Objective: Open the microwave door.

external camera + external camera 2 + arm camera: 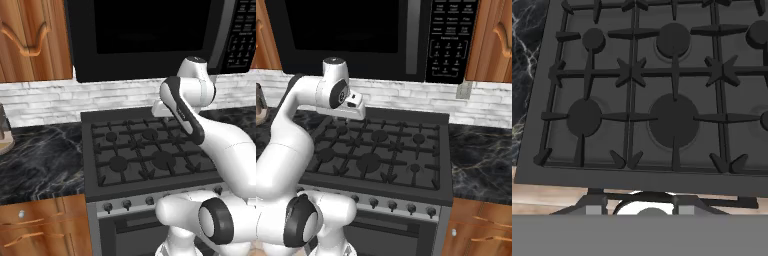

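Microwave door (351, 37) shut above stove (381, 150); arm (301, 125) folded over burners.

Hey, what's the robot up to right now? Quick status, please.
Gripper over the stove top, pointing down at the burners; fingers can't be made out. Microwave door shut, handle untouched. Nothing between arm and door.

Microwave door (145, 37) above stove (145, 150), counter (40, 165) left, cabinet (35, 40) above.

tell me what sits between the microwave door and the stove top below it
A strip of pale brick backsplash separates the microwave door from the stove top, seen in the right base view.
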